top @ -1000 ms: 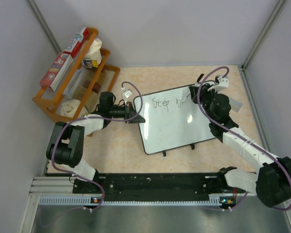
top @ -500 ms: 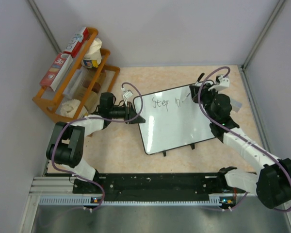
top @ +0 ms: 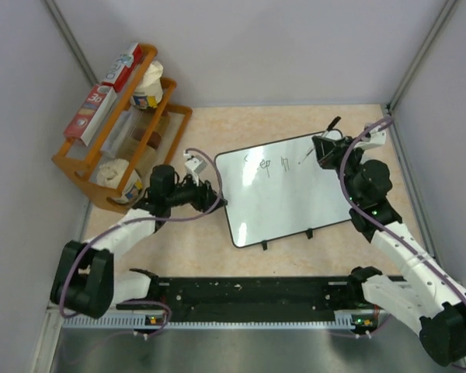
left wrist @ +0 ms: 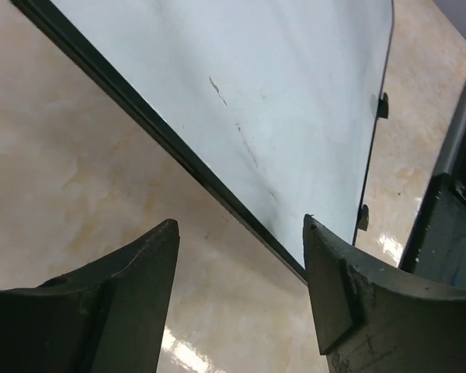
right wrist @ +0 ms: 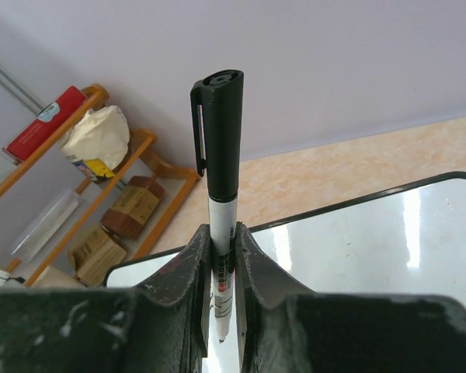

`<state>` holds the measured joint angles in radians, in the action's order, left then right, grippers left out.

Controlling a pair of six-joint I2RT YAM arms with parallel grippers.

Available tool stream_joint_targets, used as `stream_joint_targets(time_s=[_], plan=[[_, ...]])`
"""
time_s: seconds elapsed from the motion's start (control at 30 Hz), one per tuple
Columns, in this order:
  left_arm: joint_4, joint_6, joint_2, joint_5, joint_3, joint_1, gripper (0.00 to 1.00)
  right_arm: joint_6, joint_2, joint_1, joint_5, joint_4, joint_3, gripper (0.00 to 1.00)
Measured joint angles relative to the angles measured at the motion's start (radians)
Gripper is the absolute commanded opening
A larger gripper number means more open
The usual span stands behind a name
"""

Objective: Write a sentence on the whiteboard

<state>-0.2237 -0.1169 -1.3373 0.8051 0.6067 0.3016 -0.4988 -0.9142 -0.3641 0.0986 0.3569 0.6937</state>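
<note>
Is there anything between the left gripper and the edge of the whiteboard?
Nothing visible. The left gripper is open right at the whiteboard, and only the table and the board's black rim show between its fingers.

Whiteboard (top: pixel 283 203) glossy white, thin black rim; sentence (top: pixel 264 165) dark, toward 12 o'clock. Marker (right wrist: pixel 221 132): black cap, white barrel. Table (top: pixel 248 124) beige, marbled. Rack (top: pixel 175 109) orange, 10 o'clock; red box (top: pixel 123 66) on it.

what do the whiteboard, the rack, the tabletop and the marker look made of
whiteboard: glossy white coated panel with strong glare; thin black rim, probably plastic.
rack: orange-finished wood, likely, judging by its thick rails.
tabletop: beige marbled laminate or stone look, with shiny reflections.
marker: white barrel, matte black plastic cap with a moulded clip.
</note>
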Motion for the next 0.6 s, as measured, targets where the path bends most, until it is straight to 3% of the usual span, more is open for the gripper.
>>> stream_joint_targets(time_s=[0.07, 0.2, 0.3, 0.43, 0.6], plan=[[0.02, -0.004, 0.132, -0.1, -0.04, 0.001, 0.77, -0.004, 0.026, 0.0, -0.013, -0.023, -0.001, 0.0], [0.074, -0.017, 0.432, -0.363, -0.114, 0.032, 0.81, -0.023, 0.079, 0.001, -0.048, -0.053, -0.025, 0.0], [0.088, -0.02, 0.602, -0.468, -0.114, 0.078, 0.82, -0.048, 0.109, 0.001, -0.095, -0.079, -0.04, 0.0], [0.098, -0.04, 0.557, -0.478, -0.003, 0.164, 0.83, -0.087, 0.141, 0.001, -0.167, -0.102, -0.062, 0.0], [0.079, -0.094, 0.329, -0.449, 0.185, 0.313, 0.84, -0.135, 0.165, 0.001, -0.253, -0.128, -0.08, 0.0]])
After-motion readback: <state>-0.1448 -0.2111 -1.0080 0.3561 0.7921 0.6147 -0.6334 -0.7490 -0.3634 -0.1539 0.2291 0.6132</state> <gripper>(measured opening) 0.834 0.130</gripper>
